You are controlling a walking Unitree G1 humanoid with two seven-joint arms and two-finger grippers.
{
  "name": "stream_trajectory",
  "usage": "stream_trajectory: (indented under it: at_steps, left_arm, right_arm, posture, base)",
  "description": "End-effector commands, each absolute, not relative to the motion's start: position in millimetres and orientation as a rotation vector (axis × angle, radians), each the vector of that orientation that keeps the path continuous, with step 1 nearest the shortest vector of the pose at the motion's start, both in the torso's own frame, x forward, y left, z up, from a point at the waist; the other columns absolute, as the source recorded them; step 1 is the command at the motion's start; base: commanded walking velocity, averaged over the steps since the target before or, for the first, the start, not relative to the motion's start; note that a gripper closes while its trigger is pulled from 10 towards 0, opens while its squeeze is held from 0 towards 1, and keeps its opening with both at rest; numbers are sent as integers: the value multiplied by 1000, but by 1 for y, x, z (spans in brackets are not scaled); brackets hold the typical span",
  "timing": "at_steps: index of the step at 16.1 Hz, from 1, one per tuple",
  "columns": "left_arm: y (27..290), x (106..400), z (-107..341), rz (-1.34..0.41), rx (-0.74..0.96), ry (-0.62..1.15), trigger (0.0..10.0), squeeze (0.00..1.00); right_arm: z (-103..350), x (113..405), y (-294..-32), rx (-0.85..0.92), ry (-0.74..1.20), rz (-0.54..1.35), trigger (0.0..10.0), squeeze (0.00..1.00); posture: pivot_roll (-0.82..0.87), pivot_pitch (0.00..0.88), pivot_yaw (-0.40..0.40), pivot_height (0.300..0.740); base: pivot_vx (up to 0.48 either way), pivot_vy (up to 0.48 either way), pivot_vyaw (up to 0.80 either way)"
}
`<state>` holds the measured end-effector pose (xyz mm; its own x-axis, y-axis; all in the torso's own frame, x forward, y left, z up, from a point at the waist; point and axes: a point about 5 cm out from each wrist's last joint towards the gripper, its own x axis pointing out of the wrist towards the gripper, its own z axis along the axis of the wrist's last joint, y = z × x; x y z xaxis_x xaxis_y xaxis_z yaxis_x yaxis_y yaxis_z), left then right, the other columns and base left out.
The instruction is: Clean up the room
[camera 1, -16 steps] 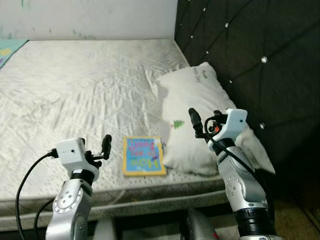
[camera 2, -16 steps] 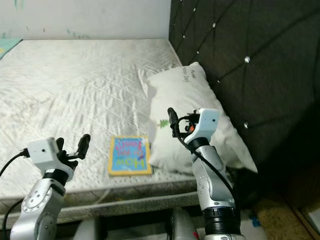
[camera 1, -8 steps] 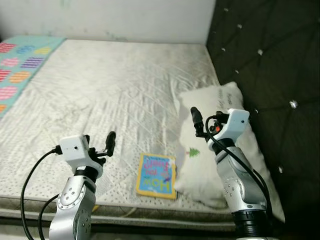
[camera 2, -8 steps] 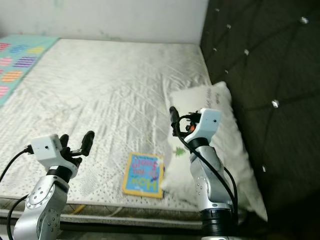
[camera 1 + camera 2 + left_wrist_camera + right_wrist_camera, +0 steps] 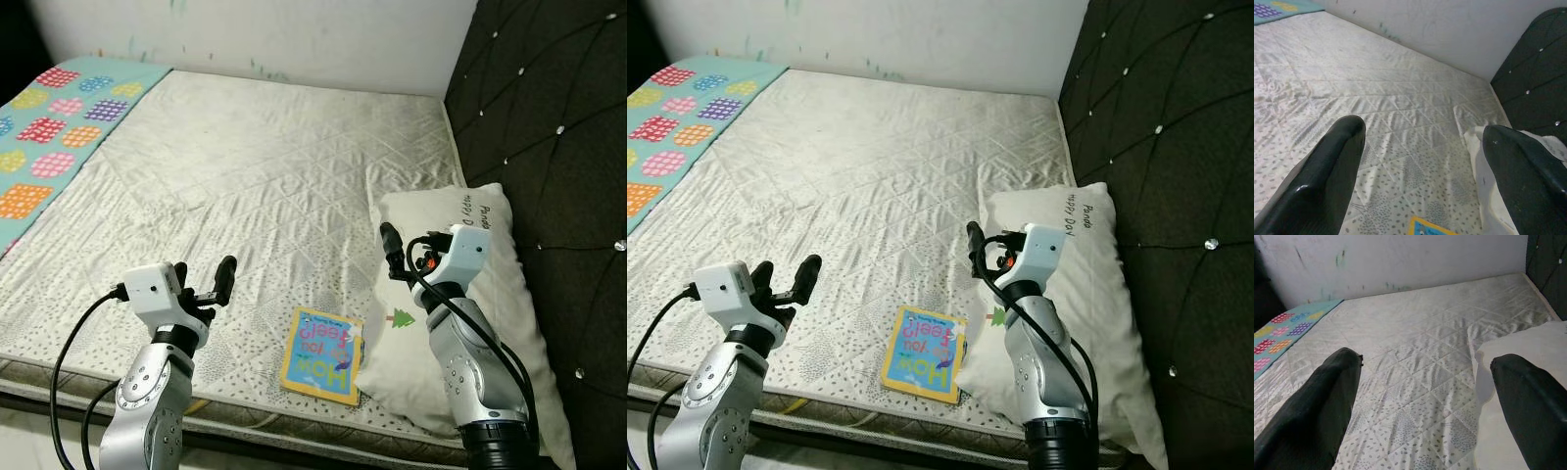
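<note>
A: What is the robot looking at?

B: It is looking down at a bed. A book (image 5: 323, 354) is lying flat on the mattress (image 5: 245, 186), close to the near edge.

A: Start from the book. What is on its left side?

B: The left gripper (image 5: 206, 284) is hanging in the air to the left of the book, near it but not touching it. Its two fingers are spread apart and they are holding nothing.

A: And on the other side of the book?

B: A white pillow (image 5: 470, 323) is lying just to the right of the book. The book's right edge looks like it is touching the pillow, or almost. The right gripper (image 5: 392, 250) is hanging above the book and a bit to the right, over the pillow's edge. Its fingers are spread apart too, and they are empty.

A: Which way is the book pointing?

B: Its long side is running from the near edge of the bed toward the far wall, tipped a little.

A: Which gripper is closer to the book?

B: I think both are about the same. The left one has bare mattress between it and the book, so it looks like the easier one to reach with.

A: Anything else near the book?

B: Far off to its left, a bright blanket (image 5: 59, 127) is lying at the far corner of the bed.
</note>
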<state>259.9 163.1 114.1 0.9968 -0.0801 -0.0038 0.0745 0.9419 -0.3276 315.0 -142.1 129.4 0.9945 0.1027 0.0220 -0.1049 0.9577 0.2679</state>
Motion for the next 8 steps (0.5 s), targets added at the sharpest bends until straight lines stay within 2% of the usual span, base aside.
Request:
stream_trajectory:
  at_steps: [1, 4, 8]
  left_arm:
    - [162, 258, 118, -94, -342, 7, 10000, 0]
    - [162, 259, 118, -97, -350, 6, 10000, 0]
    - [160, 261, 119, -95, -364, 2, 10000, 0]
  right_arm:
    - [131, 313, -150, 210, -22, 62, 10000, 0]
    - [129, 314, -153, 155, -12, 17, 10000, 0]
    - [131, 315, -152, 122, -45, 58, 10000, 0]
  posture:
    - [-3, 99, -34, 740]
    - [-2, 99, -37, 740]
    - [-2, 92, -42, 740]
  base:
    - [0, 0, 0]
    - [0, 284, 0]
    - [0, 352, 0]
